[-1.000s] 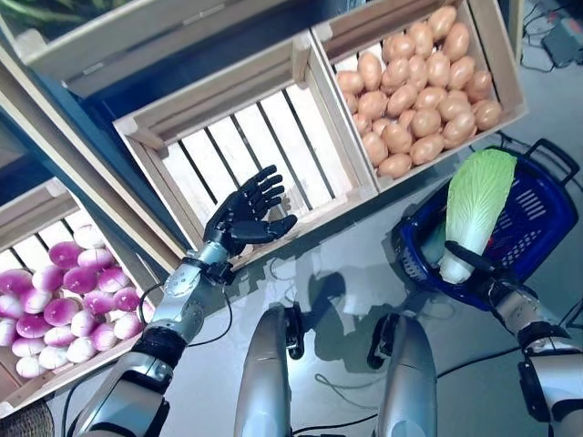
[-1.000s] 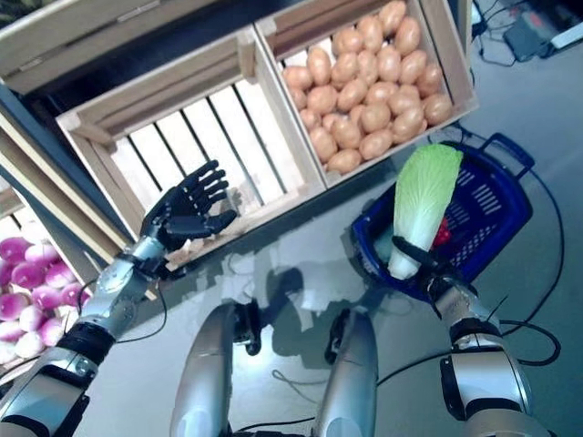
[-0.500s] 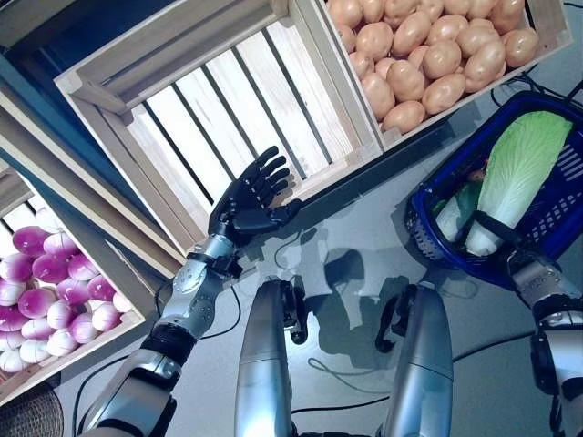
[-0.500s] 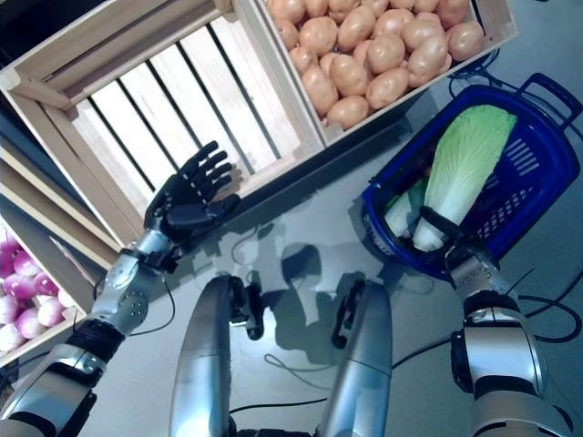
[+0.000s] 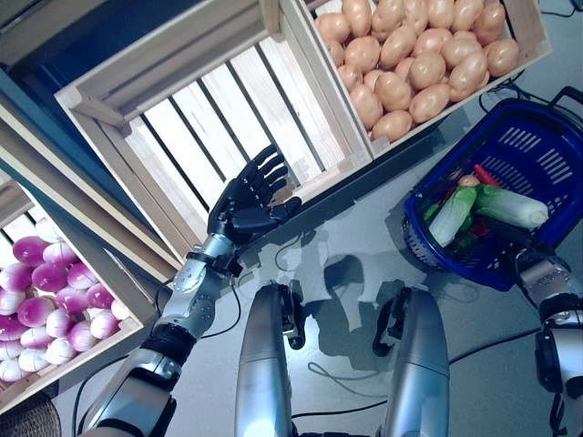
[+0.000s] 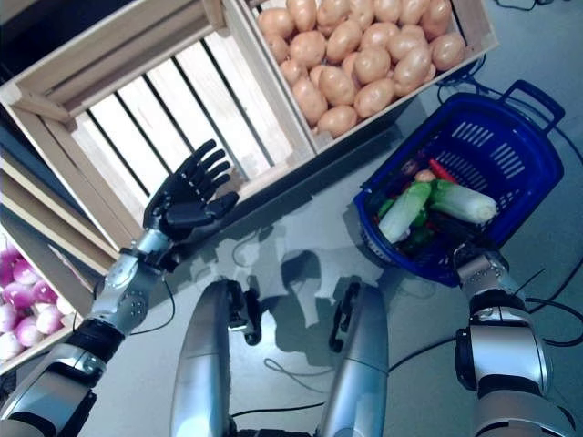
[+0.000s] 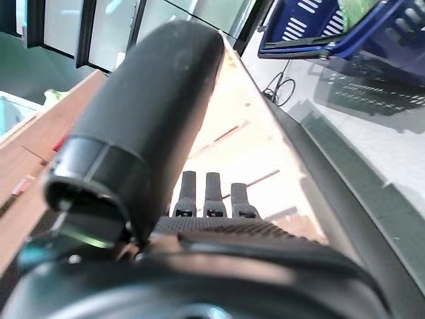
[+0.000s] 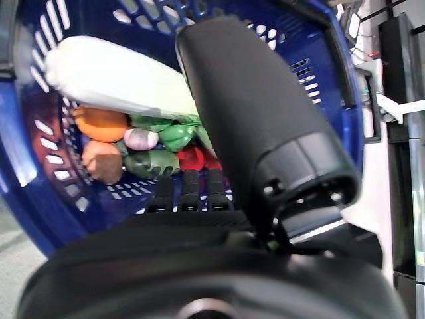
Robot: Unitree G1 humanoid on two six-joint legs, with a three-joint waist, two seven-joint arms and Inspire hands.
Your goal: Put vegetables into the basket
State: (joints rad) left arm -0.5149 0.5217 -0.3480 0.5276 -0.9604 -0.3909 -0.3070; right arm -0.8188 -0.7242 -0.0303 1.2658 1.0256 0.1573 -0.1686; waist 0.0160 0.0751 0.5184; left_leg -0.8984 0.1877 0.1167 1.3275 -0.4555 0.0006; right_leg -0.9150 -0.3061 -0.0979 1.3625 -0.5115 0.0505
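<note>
A blue plastic basket [image 5: 547, 150] stands on the floor at the right. A long napa cabbage [image 5: 512, 208] lies on its side in it, beside a second pale green vegetable [image 5: 452, 217] and several small red, orange and green ones. In the right wrist view the cabbage [image 8: 113, 76] shows white beyond straight fingers. My right hand [image 5: 512, 246] is open at the basket's near rim, just below the cabbage and holding nothing. My left hand [image 5: 246, 202] hangs open and idle by the front edge of the empty crate.
Three slanted wooden crates line the back: one full of potatoes [image 5: 419, 64] just behind the basket, an empty slatted one [image 5: 209, 118] in the middle, and one with purple turnips [image 5: 46, 291] at the far left. Grey floor lies between the crates and me.
The cabbage stood upright in my right hand over the basket; now it lies flat inside and the hand has let go. The camera has shifted slightly. The left hand has moved down slightly.
</note>
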